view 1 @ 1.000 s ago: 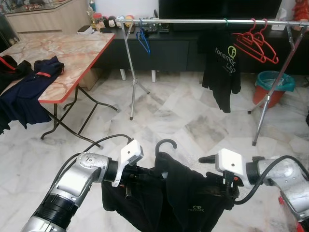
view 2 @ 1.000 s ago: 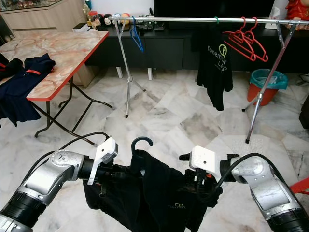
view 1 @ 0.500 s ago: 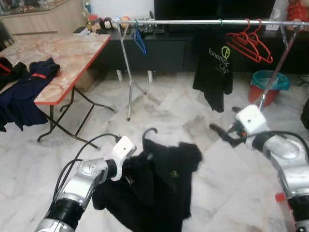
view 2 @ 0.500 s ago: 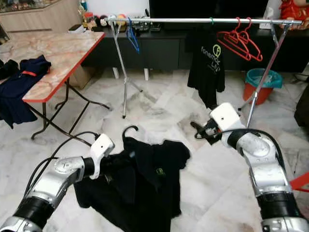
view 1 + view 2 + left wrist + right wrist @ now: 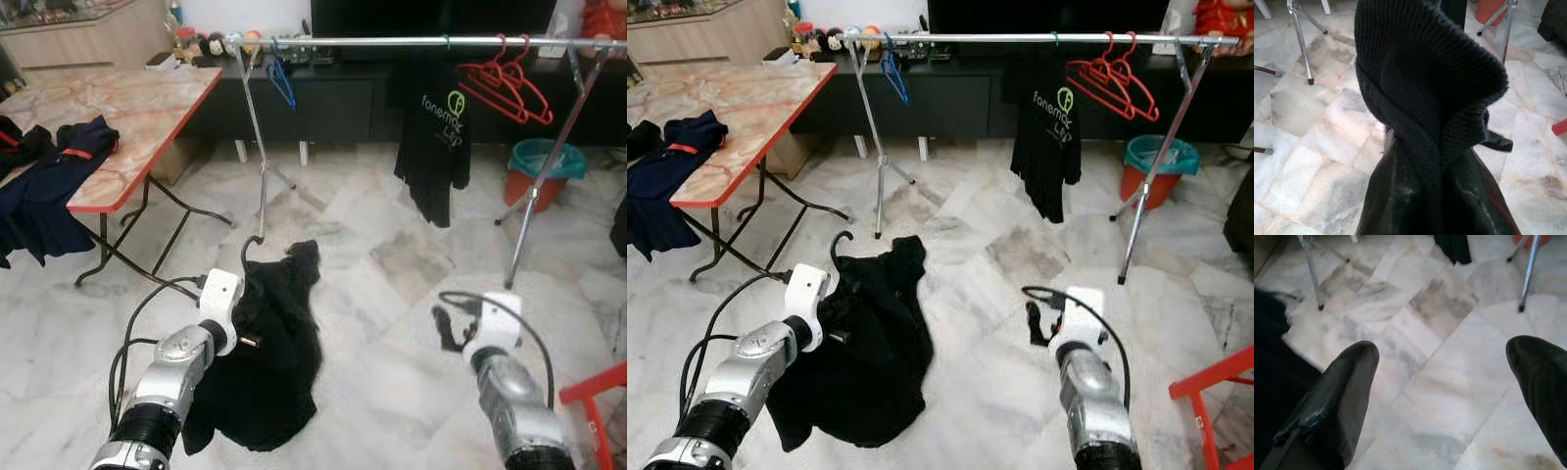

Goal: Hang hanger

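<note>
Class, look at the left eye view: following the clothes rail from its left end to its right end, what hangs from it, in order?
Blue hanger → black printed T-shirt → two red hangers.

Home: marble floor (image 5: 392, 294), clothes rail (image 5: 411, 42)

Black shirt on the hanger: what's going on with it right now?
The left gripper alone holds the black shirt on its hanger, which dangles low over the marble floor. The right gripper is open and empty, beside it. The clothes rail stands ahead, carrying another black shirt and red hangers.
</note>
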Robot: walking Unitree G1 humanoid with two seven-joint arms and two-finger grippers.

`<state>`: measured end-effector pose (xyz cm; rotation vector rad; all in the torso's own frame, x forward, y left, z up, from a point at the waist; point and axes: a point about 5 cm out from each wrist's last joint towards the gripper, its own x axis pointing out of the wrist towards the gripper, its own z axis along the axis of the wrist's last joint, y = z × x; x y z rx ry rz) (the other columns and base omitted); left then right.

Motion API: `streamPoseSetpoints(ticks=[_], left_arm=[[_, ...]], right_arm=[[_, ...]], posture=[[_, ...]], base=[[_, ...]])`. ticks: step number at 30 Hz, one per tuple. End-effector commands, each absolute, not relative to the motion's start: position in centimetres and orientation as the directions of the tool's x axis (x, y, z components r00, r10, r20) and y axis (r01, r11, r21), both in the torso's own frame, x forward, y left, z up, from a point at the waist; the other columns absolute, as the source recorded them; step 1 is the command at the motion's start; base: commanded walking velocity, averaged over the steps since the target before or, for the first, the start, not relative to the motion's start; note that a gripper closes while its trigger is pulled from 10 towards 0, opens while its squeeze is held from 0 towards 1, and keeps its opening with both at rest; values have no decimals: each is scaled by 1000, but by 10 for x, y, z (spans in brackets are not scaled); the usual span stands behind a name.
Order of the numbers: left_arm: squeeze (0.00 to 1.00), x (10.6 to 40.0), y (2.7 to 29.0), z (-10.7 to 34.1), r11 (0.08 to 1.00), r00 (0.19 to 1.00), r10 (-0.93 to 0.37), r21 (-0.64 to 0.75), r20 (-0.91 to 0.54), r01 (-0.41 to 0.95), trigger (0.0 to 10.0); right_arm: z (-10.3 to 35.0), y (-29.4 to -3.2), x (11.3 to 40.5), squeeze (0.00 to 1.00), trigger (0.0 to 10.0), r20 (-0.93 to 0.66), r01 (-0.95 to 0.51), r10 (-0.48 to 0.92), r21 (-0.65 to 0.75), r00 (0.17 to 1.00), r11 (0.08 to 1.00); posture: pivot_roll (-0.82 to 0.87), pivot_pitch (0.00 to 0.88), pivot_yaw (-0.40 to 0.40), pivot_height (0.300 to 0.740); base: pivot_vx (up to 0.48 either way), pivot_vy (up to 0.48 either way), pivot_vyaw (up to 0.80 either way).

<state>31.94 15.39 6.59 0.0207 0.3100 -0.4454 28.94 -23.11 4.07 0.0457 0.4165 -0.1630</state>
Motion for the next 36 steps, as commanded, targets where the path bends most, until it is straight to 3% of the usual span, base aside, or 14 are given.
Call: streamPoseSetpoints(ticks=[1,23,24,27,36], left_arm=[[0,321,159,70,912,875,-403,-45,-268,407,10000],[0,321,159,70,912,875,-403,-45,-268,407,10000],[0,321,158,67,919,882,-388,-41,-266,392,10000],[0,324,173,67,969,945,-247,-62,-214,239,10000],[0,319,179,60,974,947,-225,-58,-229,218,10000]], right_arm=[[54,-231,298,0,10000,-355,165,-149,14,923,986],[54,-231,298,0,10000,-355,165,-149,14,923,986],[42,-224,293,0,10000,-377,180,-162,13,912,984],[-41,-195,242,0,10000,-638,187,-132,19,759,982],[-52,-194,230,0,10000,-676,184,-119,24,727,983]], posture=[[-53,0,93,740],[-53,0,93,740],[-51,0,90,740],[-64,0,63,740],[-64,0,67,740]], base=[[0,0,0],[0,0,0],[0,0,0],[480,0,0],[480,0,0]])
